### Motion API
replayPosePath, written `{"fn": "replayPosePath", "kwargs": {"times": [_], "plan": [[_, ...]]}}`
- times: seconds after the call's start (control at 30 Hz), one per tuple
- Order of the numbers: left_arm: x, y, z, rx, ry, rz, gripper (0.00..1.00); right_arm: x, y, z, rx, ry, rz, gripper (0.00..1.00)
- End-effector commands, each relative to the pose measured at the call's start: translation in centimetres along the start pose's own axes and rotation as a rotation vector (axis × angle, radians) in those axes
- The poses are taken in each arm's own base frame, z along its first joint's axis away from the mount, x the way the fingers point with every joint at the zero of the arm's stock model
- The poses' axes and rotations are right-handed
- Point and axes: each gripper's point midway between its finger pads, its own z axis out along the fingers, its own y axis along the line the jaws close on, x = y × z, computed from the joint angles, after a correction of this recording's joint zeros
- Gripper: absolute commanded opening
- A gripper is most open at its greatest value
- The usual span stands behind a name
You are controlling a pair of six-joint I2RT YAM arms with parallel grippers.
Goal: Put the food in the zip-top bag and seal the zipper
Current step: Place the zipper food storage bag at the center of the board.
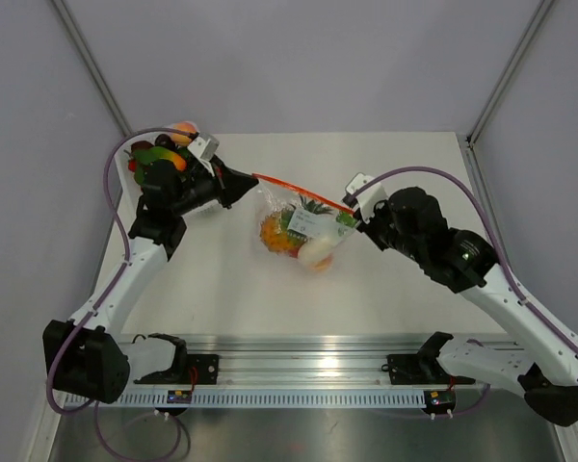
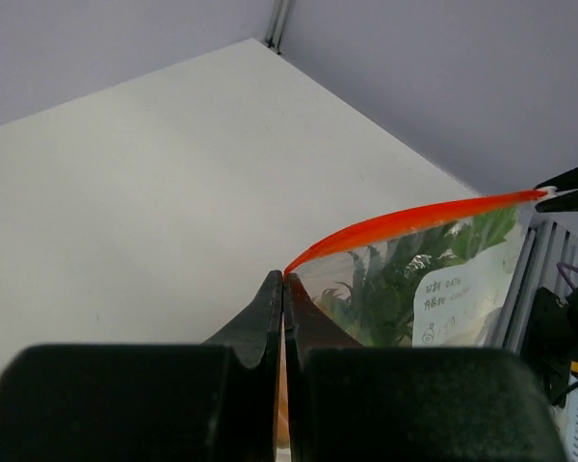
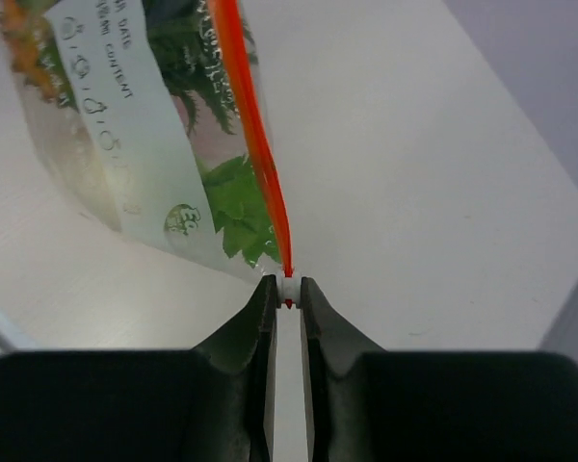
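The clear zip-top bag [image 1: 303, 231] hangs between my two grippers above the table's middle. Through it show the orange pineapple [image 1: 273, 234], its green leaves [image 1: 313, 205] and the pale peach [image 1: 315, 253]; the red round fruit cannot be made out. The red zipper [image 1: 303, 190] is stretched taut along the top edge. My left gripper [image 1: 253, 178] is shut on the zipper's left end [image 2: 285, 279]. My right gripper [image 1: 354, 214] is shut on the small white slider at the zipper's right end [image 3: 288, 287]. The wrist views show the bag [image 2: 443, 289] [image 3: 125, 125] with a white label.
A heap of other colourful toy fruits [image 1: 169, 146] lies at the back left corner, behind the left arm. Grey walls close in the table [image 1: 405, 289] on three sides. The metal rail [image 1: 299, 371] with the arm bases runs along the near edge.
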Motion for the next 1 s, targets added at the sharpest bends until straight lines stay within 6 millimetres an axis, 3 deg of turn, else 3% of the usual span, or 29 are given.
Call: {"fn": "replayPosePath", "kwargs": {"times": [0.0,0.03,0.1,0.17,0.2,0.23,0.27,0.3,0.37,0.4,0.43,0.47,0.5,0.57,0.77,0.87,0.97], "plan": [[-7.3,-0.7,1.7,0.057,-0.152,0.103,0.00,-7.9,-8.6,-2.3,0.307,-0.161,-0.036,0.10],[-9.7,-1.2,1.9,0.068,-0.188,0.131,0.00,-8.5,-9.4,-1.7,0.331,-0.147,-0.044,0.10],[-10.7,-0.8,2.8,0.079,-0.195,0.128,0.00,-11.1,-10.1,-2.4,0.334,-0.192,-0.058,0.11],[-12.7,-1.2,2.9,0.086,-0.220,0.143,0.08,-12.0,-9.7,-2.6,0.298,-0.211,-0.055,0.13],[-13.0,-1.1,3.1,0.083,-0.219,0.145,0.25,-12.4,-8.7,-2.6,0.240,-0.236,-0.056,0.15],[-13.3,-0.8,3.0,0.064,-0.228,0.148,0.68,-12.2,-7.9,-2.4,0.198,-0.237,-0.049,0.18],[-12.7,-0.4,3.0,0.044,-0.218,0.131,0.88,-10.5,-6.4,-1.5,0.134,-0.192,-0.025,0.31],[-12.8,-0.4,2.7,0.028,-0.224,0.134,0.99,-9.8,-4.6,-1.4,0.052,-0.195,-0.020,0.41],[-11.9,0.4,2.3,-0.023,-0.218,0.116,0.99,-7.4,-2.9,-0.7,-0.003,-0.154,0.040,0.52],[-10.8,0.7,2.1,-0.038,-0.205,0.103,0.99,-4.9,-2.3,-0.2,0.004,-0.112,0.061,0.95],[-10.8,0.5,1.5,-0.061,-0.219,0.100,0.99,-3.8,-2.3,0.0,0.029,-0.097,0.085,1.00],[-10.4,0.5,1.2,-0.073,-0.215,0.088,0.99,-2.1,-2.0,0.7,0.047,-0.070,0.137,0.99],[-9.3,0.7,0.9,-0.080,-0.200,0.071,0.99,-1.7,-2.9,-0.1,0.111,-0.078,0.167,0.99],[-9.1,-0.1,-0.1,-0.091,-0.211,0.067,0.99,-0.8,-3.4,-0.5,0.167,-0.077,0.232,0.99],[-7.1,-1.2,-2.6,-0.135,-0.204,0.014,0.99,0.3,-6.6,-3.2,0.396,-0.079,0.417,0.99],[-5.6,-1.0,-3.4,-0.180,-0.173,0.001,0.99,0.9,-6.5,-2.9,0.419,-0.033,0.516,1.00],[-4.1,-0.7,-4.6,-0.240,-0.145,-0.016,0.99,2.1,-5.7,-1.4,0.415,0.071,0.555,0.99]]}}
